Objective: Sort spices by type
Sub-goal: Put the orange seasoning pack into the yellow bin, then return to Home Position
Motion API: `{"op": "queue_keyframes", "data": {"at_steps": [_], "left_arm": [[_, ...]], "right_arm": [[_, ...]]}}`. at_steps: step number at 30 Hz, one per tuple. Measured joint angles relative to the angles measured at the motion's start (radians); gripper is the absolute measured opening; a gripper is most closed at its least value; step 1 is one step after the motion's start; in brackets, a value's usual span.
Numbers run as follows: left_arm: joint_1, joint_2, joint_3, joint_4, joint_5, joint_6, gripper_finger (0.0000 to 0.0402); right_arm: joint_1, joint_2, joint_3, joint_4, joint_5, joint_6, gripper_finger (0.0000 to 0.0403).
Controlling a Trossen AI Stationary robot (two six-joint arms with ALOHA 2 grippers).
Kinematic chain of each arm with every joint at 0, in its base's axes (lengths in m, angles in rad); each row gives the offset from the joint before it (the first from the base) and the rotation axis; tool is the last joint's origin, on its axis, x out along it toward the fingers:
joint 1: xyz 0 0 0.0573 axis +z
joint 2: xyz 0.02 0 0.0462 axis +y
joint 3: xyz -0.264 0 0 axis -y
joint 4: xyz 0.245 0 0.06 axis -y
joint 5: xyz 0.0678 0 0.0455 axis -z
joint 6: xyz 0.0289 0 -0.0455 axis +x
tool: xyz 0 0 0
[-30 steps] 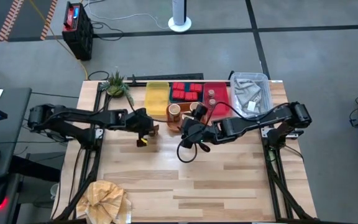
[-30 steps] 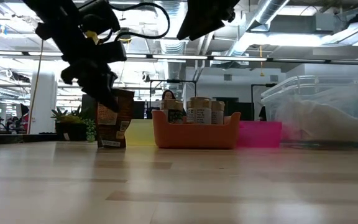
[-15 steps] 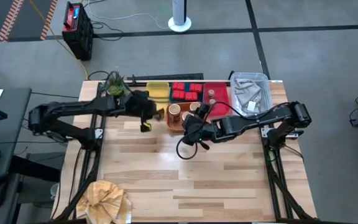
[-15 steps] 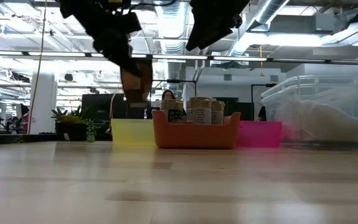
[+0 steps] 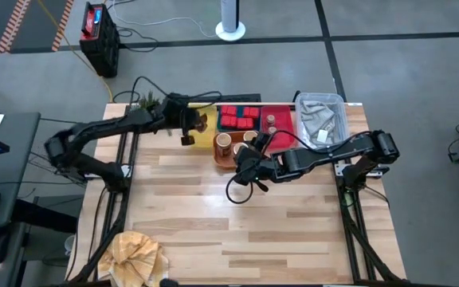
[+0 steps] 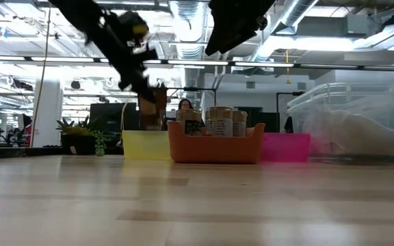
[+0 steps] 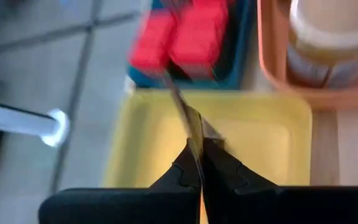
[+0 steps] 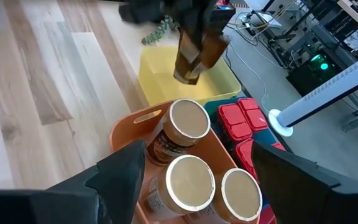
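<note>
My left gripper (image 5: 188, 126) is shut on the dark brown packet (image 5: 202, 121), which hangs over the yellow tray (image 5: 205, 140) at the table's far edge. The low view shows the packet (image 6: 153, 108) above the tray's rim (image 6: 142, 145). My right gripper (image 5: 248, 162) hovers open over the orange tray (image 5: 228, 159), above three tan round jars with pale tops (image 8: 188, 121). Red tins (image 5: 239, 117) lie in the blue tray. Small shakers (image 5: 270, 122) stand in the red tray. My left gripper pinches the brown packet between its two fingers (image 7: 224, 169), at the packet's thin upper edge (image 7: 194, 127), seen edge-on. The fingers come at it from above. The packet (image 8: 197, 53) hangs below them, slightly tilted and lifted clear over the yellow tray (image 8: 185, 90).
The trays stand side by side along the far edge. A clear bin with grey cloth (image 5: 321, 119) sits at the far right corner and a small plant (image 5: 146, 108) at the far left. A tan crumpled cloth (image 5: 138, 255) lies at the near left corner.
My left gripper has lifted the brown packet off the table, where it stood left of the orange tray. It has carried it up, toward the far edge and a little right, over the yellow tray. It has stayed shut on the packet.
</note>
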Motion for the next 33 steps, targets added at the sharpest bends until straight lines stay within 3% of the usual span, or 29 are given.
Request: {"op": "queue_keyframes", "data": {"at_steps": [10, 16, 25, 33], "left_arm": [[0.030, 0.201, 0.028, 0.048, -0.005, -0.104, 0.0003], [0.030, 0.209, 0.034, 0.050, -0.007, -0.169, 0.0062], [0.028, 0.118, 0.034, 0.025, -0.006, -0.183, 0.0178], [-0.022, -0.111, -0.059, 0.045, 0.066, -0.243, 0.0182]], "right_arm": [[0.002, 0.000, 0.000, -0.008, -0.001, 0.007, 0.0321], [0.000, 0.000, 0.000, -0.007, -0.001, 0.010, 0.0321], [-0.030, -0.034, -0.122, 0.065, -0.008, 0.000, 0.0316], [-0.072, -0.316, -0.449, 0.290, -0.058, 0.005, 0.0300]]}}
